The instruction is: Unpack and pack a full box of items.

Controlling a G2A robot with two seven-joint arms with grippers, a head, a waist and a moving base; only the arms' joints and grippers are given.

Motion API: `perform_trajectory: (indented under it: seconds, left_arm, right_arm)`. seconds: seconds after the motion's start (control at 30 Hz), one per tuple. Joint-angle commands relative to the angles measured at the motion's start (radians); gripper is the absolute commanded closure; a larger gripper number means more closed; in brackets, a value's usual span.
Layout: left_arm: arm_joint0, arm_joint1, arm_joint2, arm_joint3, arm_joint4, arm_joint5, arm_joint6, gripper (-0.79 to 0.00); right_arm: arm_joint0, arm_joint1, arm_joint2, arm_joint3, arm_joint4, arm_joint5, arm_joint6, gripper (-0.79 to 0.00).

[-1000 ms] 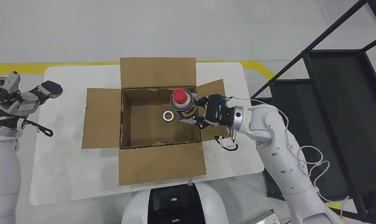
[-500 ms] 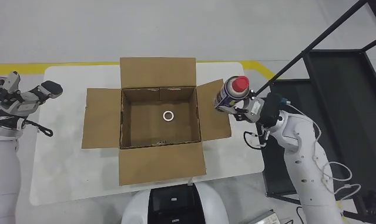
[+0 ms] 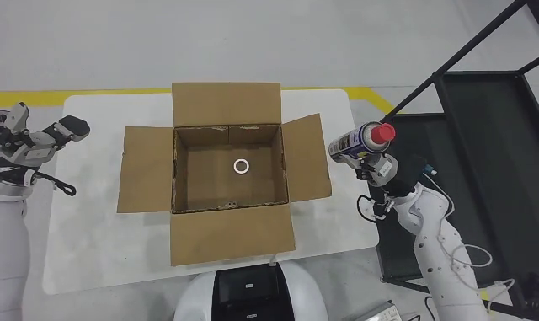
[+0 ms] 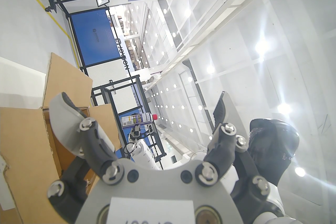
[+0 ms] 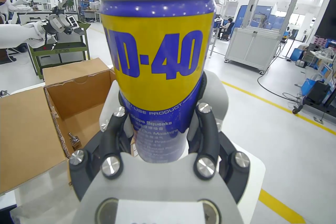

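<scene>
A: Surface?

B: A white desk (image 3: pixel 93 237) with rounded corners, on a pale grey floor (image 3: pixel 253 26). A yellow line (image 3: pixel 84 93) on the floor runs along the desk's far edge. A black rack (image 3: pixel 476 144) stands just beside the desk on the right.

A: Room beyond?

B: A workshop hall with rows of ceiling lights. There is a glazed, metal-framed enclosure (image 5: pixel 252 46) off to one side and a green cart (image 5: pixel 63 50) past the box.

A: On the desk?

B: One cardboard box (image 3: pixel 210 186) in the middle, open, with all four flaps folded outward. Inside, a small white ring (image 3: pixel 242 165) lies near the middle of the box floor. A small metal piece (image 5: pixel 74 141) lies close to one wall, too small to identify.

A: Task item?

B: The spray can (image 3: pixel 360 141), blue and yellow with a red cap, is outside the box. The right claw (image 3: pixel 376 163) is clamped around its lower body and holds it off the surface at the desk's right edge. The can is tilted, with the cap pointing away from the box.

A: Other arm?

B: The left claw (image 4: pixel 141 107) has its fingers spread wide and is empty. It is at the desk's left edge, well apart from the box.

A: Anything in the way?

B: The right flap (image 3: pixel 305 157) lies between the can and the box opening. The rack is close beside the right arm.
</scene>
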Motion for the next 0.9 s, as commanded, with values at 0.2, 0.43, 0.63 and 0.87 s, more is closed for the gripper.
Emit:
perform_trajectory:
  seconds: [0.2,0.43,0.63,0.87]
  left_arm:
    - [0.0,0.0,0.0,0.0,0.0,0.0,0.0,-0.785]
    - [0.0,0.0,0.0,0.0,0.0,0.0,0.0,-0.785]
    - [0.0,0.0,0.0,0.0,0.0,0.0,0.0,-0.785]
    - [0.0,0.0,0.0,0.0,0.0,0.0,0.0,-0.785]
  right_arm:
    - [-0.002,-0.001,-0.001,0.022,0.014,0.023,0.023,0.0]
    - [0.072,-0.006,-0.037,0.268,0.1,0.044,0.02,0.0]
    - [0.18,-0.016,-0.111,0.507,0.076,0.086,-0.06,0.0]
    - [0.324,-0.038,-0.211,0.749,0.027,0.168,-0.109,0.0]
